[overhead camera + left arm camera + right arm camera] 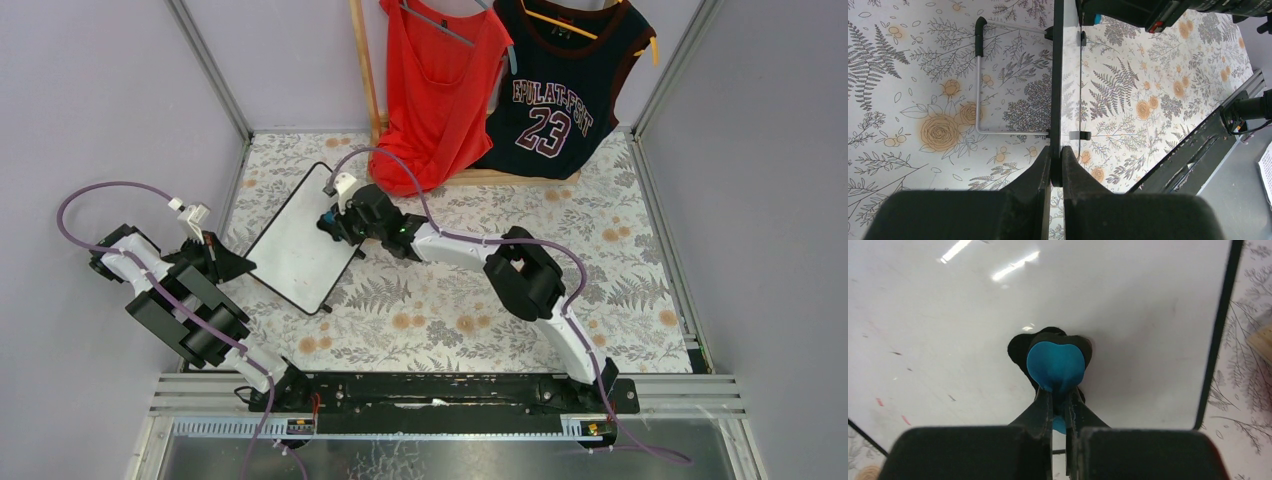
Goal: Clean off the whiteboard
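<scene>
The whiteboard [298, 240] lies slanted on the left of the floral table, white with a thin black frame. My left gripper [243, 266] is shut on its left edge; in the left wrist view the whiteboard [1056, 75] shows edge-on between the fingers of my left gripper [1056, 167]. My right gripper [333, 222] hangs over the board's right part, shut on a blue eraser [1055, 365] whose black felt presses on the whiteboard [1148, 305]. Faint red specks [880, 402] mark the board at the lower left of the right gripper [1059, 407].
A wire stand [978, 95] with a black tip juts from the board's back. A red top [440, 90] and a black jersey [560, 95] hang on a wooden rack [365, 70] at the back. A metal rail [450, 395] runs along the near edge.
</scene>
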`<state>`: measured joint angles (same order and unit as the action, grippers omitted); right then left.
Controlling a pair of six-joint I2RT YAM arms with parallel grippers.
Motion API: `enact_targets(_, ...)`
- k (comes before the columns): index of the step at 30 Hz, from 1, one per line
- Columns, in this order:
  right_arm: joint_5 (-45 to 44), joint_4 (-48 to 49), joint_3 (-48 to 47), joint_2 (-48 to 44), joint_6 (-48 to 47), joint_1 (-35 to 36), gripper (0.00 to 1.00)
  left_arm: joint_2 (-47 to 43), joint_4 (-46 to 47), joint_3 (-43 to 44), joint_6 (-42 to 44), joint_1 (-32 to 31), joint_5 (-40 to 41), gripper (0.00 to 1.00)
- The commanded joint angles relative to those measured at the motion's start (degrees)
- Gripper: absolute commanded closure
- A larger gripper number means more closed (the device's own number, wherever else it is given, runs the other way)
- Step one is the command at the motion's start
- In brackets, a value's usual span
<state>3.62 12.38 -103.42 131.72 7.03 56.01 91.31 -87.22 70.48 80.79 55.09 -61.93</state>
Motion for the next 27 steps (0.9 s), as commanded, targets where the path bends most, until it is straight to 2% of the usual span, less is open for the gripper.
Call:
enact_targets(1, -3.1, 2.1, 3.0, -2.4, -0.1, -0.5, 1.00, 0.7, 4.0, -1.9, 5.5, -0.9, 11.8, 1.00)
enact_targets(17, -2.8, 6.9, 4.9, -1.6, 2.6, 12.6, 1.00, 0.7, 4.0, -2.4, 5.8, -0.9, 11.7, 1.00)
enact_targets(27, -2.7, 9.5, 7.3, -1.7, 5.1, 14.0, 1.00, 0.7, 4.0, -2.4, 5.7, -1.0, 11.7, 1.00)
